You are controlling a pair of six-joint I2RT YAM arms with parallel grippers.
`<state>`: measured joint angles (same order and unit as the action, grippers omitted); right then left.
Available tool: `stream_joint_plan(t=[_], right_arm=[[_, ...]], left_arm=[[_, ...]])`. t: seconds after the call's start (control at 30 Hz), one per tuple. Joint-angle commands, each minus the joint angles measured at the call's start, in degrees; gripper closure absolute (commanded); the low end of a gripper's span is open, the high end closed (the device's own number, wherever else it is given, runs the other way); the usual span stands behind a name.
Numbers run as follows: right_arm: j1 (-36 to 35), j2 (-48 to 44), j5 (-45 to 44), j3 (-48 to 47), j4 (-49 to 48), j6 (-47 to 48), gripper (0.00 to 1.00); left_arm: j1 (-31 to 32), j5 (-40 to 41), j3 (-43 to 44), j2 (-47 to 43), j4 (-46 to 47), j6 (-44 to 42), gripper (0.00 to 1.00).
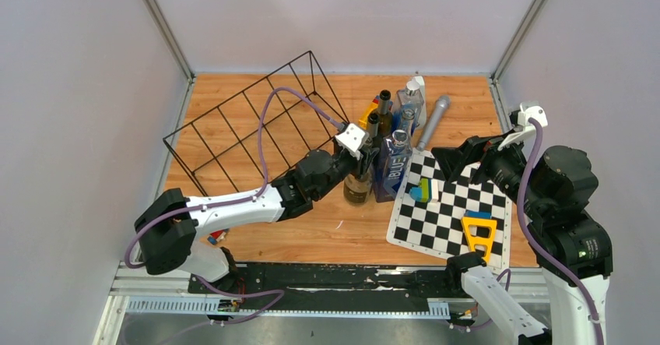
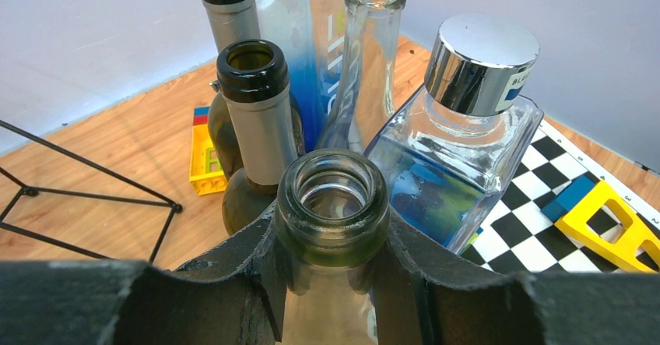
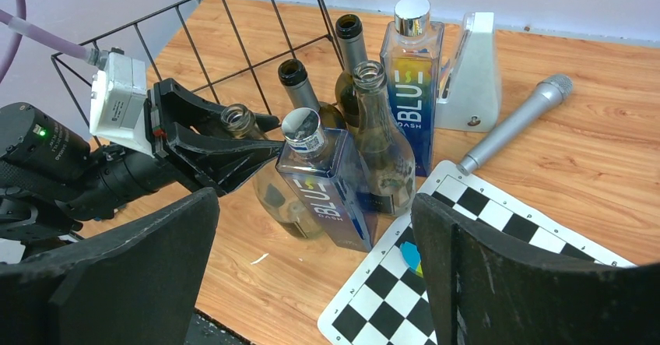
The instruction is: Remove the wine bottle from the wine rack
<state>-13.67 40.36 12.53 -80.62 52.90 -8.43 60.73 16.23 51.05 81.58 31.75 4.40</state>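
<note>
The wine rack, a long black wire frame, lies at the back left with no bottle in it; it also shows in the right wrist view. My left gripper is shut on the neck of a clear greenish wine bottle, just under its open mouth. The bottle is upright to the right of the rack, and its base appears to rest on the wood. My right gripper is open and empty, above the checkered mat.
Right behind the held bottle stand two dark foil-necked bottles, a clear bottle and two blue-labelled square bottles. A microphone lies at the back. Coloured blocks and a yellow piece lie on the mat.
</note>
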Motion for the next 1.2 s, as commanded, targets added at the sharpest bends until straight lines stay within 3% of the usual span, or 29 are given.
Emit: stream_joint_plan(t=[0.0, 0.5, 0.77, 1.07, 1.17], right_arm=[[0.27, -0.35, 0.24, -0.15, -1.72, 1.09, 0.04], [0.31, -0.2, 0.33, 0.13, -1.32, 1.36, 0.05], [0.28, -0.24, 0.47, 0.12, -1.33, 1.65, 0.04], [0.3, -0.2, 0.49, -0.14, -1.25, 1.99, 0.05], [0.31, -0.27, 0.56, -0.24, -1.23, 2.15, 0.04]], left_arm=[[0.55, 1.3, 4.61, -0.78, 14.68, -1.17, 1.0], [0.52, 5.22, 2.46, 0.49, 19.13, 1.36, 0.98], [0.61, 5.22, 1.23, 0.28, 19.14, 1.83, 0.78], [0.86, 4.46, 0.03, 0.88, 18.73, 3.01, 0.66], [1.01, 4.49, 0.29, 1.02, 17.22, 3.29, 0.58]])
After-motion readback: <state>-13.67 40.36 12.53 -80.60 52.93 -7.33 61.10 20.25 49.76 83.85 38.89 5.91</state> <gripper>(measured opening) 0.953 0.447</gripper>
